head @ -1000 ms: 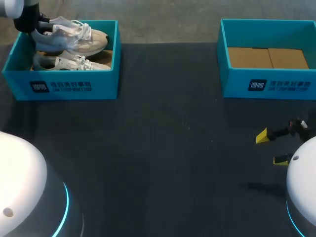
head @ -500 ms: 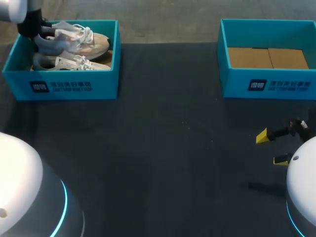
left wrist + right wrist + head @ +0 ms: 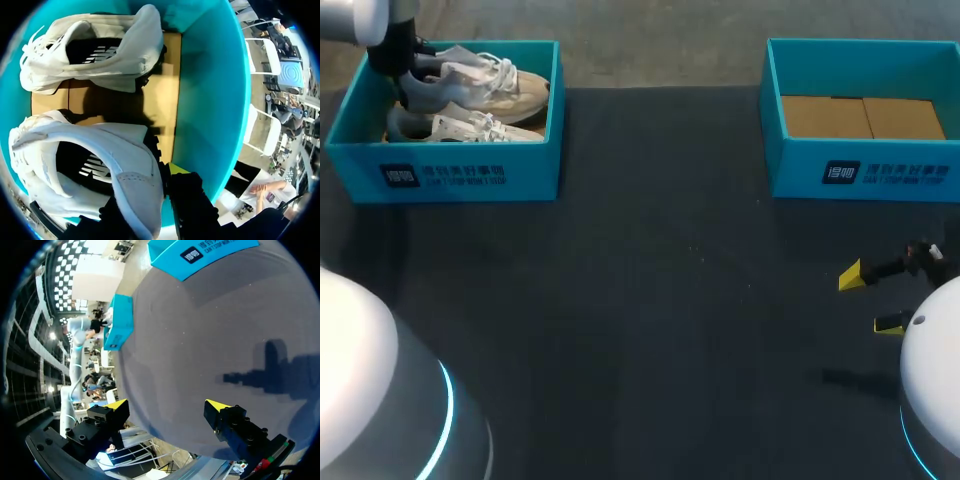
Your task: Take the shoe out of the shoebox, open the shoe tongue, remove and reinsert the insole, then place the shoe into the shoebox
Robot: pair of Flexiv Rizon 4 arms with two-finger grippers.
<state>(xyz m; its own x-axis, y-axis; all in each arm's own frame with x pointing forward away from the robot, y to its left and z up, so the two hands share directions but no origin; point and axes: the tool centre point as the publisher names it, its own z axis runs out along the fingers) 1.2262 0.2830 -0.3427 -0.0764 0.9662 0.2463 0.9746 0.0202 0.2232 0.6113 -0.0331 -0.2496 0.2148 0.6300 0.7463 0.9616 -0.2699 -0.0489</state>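
shoe point(image 3: 125, 150) | heel clamped between left fingers point(image 3: 192, 202) | above shoebox point(image 3: 210, 100) floor

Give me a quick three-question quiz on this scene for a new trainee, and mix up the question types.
1. True or false: the right shoebox has a shoe in it.
2. Fill in: the right gripper hangs over the table with its fingers ____.
3. Which gripper holds the far shoe by its heel: A left, B right, C neither?
Key: 1 false, only its cardboard bottom shows. 2 open. 3 A, the left gripper.
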